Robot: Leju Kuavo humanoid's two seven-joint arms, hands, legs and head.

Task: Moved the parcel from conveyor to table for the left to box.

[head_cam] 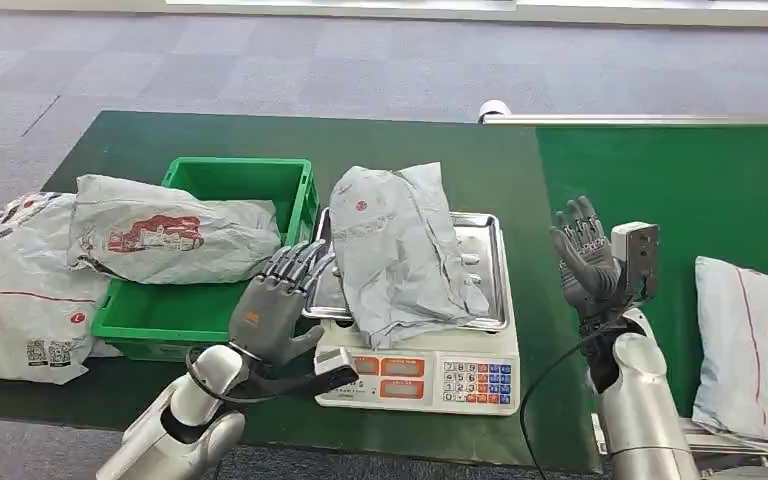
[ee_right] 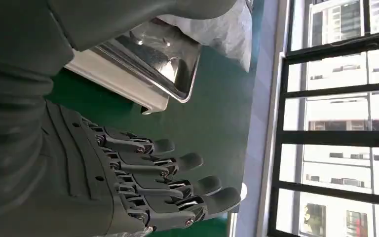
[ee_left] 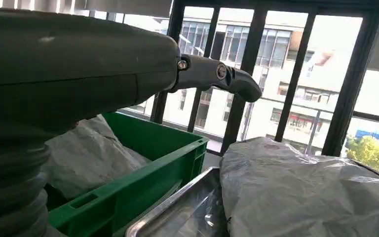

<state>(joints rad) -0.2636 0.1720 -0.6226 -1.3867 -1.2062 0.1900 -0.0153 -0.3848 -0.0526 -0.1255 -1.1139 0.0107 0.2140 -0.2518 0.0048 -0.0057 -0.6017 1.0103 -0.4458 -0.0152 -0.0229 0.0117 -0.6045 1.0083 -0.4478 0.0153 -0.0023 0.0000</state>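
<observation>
A grey plastic parcel point(head_cam: 400, 250) lies crumpled on the steel pan point(head_cam: 487, 240) of a weighing scale point(head_cam: 430, 375). My left hand point(head_cam: 278, 300) hovers at the pan's left edge, fingers spread, holding nothing; the left wrist view shows the parcel point(ee_left: 316, 192) and the pan point(ee_left: 177, 212) close ahead of it. My right hand point(head_cam: 585, 255) is raised to the right of the scale, fingers spread and empty, and in the right wrist view the fingers point(ee_right: 172, 177) hang above the green surface beside the pan point(ee_right: 153, 59). A green crate point(head_cam: 215, 255) holding another grey parcel point(head_cam: 165, 235) stands left of the scale.
Several more parcels point(head_cam: 10, 290) lie at the table's left end. One white parcel point(head_cam: 755, 350) rests on the green conveyor belt point(head_cam: 700, 190) at the right. Grey carpet lies beyond the table point(head_cam: 410, 150).
</observation>
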